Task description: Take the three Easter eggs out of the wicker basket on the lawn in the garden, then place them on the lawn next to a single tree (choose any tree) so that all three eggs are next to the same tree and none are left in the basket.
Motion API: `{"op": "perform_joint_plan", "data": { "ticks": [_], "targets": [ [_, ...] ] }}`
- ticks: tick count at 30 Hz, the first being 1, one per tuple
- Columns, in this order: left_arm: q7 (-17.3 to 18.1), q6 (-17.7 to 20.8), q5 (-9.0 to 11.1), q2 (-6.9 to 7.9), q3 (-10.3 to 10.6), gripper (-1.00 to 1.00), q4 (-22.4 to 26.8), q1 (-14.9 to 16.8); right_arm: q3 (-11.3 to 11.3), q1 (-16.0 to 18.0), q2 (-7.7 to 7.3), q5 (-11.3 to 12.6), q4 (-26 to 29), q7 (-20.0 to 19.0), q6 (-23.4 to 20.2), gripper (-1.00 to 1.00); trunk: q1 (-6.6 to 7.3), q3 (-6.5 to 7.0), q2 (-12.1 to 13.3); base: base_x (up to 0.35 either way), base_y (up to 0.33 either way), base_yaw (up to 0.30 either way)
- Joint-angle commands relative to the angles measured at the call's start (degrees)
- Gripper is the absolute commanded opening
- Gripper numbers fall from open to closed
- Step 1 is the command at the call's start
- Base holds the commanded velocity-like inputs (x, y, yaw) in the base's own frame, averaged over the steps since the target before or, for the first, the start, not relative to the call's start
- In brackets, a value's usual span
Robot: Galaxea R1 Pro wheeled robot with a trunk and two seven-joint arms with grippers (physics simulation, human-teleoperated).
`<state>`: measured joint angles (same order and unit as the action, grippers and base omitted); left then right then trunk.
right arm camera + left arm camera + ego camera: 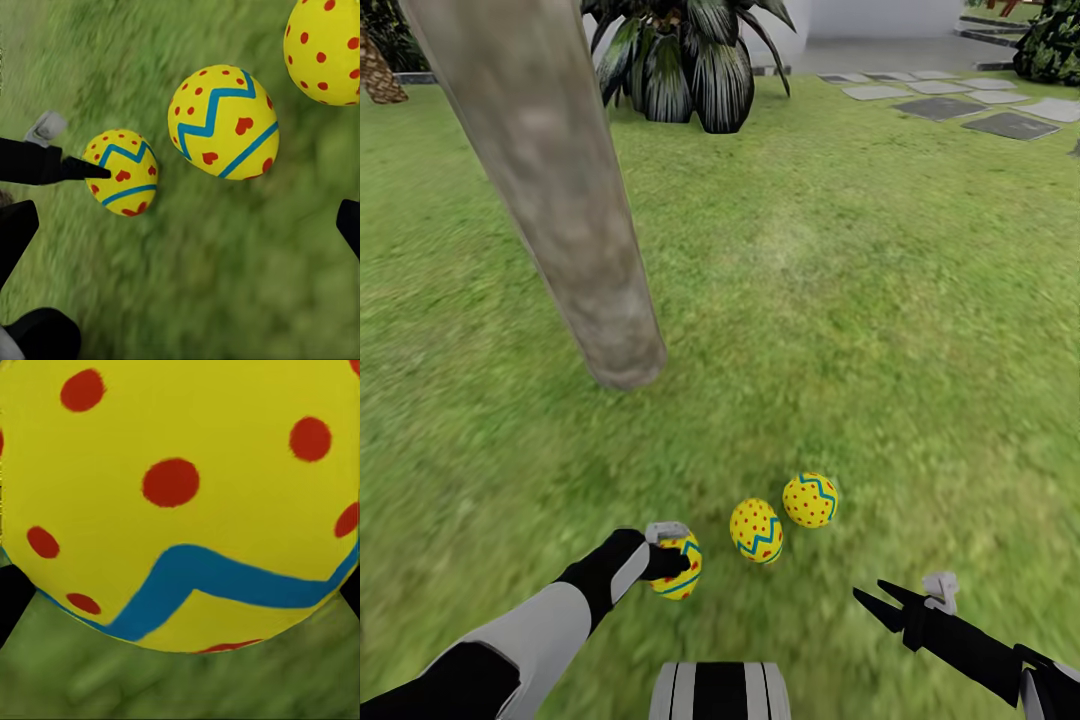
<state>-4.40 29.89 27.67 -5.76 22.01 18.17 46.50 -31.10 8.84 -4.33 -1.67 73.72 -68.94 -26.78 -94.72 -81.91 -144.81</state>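
Lawn (880, 300): green grass across my whole head view, grey stepping stones (970, 105) at its far right corner, a spiky dark-leaved plant (685, 65) at the far edge

Tree (555, 190): thick grey-brown trunk, leaning in my view, foot set in the grass left of centre

Eggs: three, yellow with blue zigzags and red dots, in a short row on the grass near the trunk's foot, on my side of it. Far egg (810, 500) and middle egg (756, 530) lie free, just beside each other; near egg (680, 567) sits at the left end

Left gripper (672, 562): I have it at the near egg, dark fingers either side; my left wrist camera shows the egg (180, 495) huge between two dark finger edges, grass below. Jaws open around it, as far as I can see

Right gripper (880, 602): low over the grass to the right of the row, touching nothing, jaws spread; my right wrist camera sees all three eggs, the middle one (223, 122) largest
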Motion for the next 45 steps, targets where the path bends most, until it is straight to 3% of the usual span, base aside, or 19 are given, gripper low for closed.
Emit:
{"op": "perform_joint_plan", "data": {
  "ticks": [1, 22, 45],
  "targets": [
    [-0.52, 0.25, 0.01, 0.05, 0.42, 1.0, 0.1, 0.02, -0.1, 0.04, 0.02, -0.18, 0.03, -0.32, -0.46, 1.0, 0.03, 0.19, 0.0, 0.0, 0.0, 0.0],
    [-0.55, 0.98, 0.1, 0.14, 0.4, 1.0, 0.02, 0.08, -0.1, 0.04, 0.11, -0.18, 0.06, -0.32, -0.46, 1.0, 0.57, 4.84, 0.28, -0.001, 0.0, 0.0],
    [-0.64, 0.43, 0.08, 0.14, 0.4, 1.0, 0.1, 0.07, -0.1, 0.04, 0.19, -0.18, 0.09, -0.32, -0.46, 1.0, 1.16, 9.94, 0.59, -0.088, 0.0, 0.0]
  ]
}}
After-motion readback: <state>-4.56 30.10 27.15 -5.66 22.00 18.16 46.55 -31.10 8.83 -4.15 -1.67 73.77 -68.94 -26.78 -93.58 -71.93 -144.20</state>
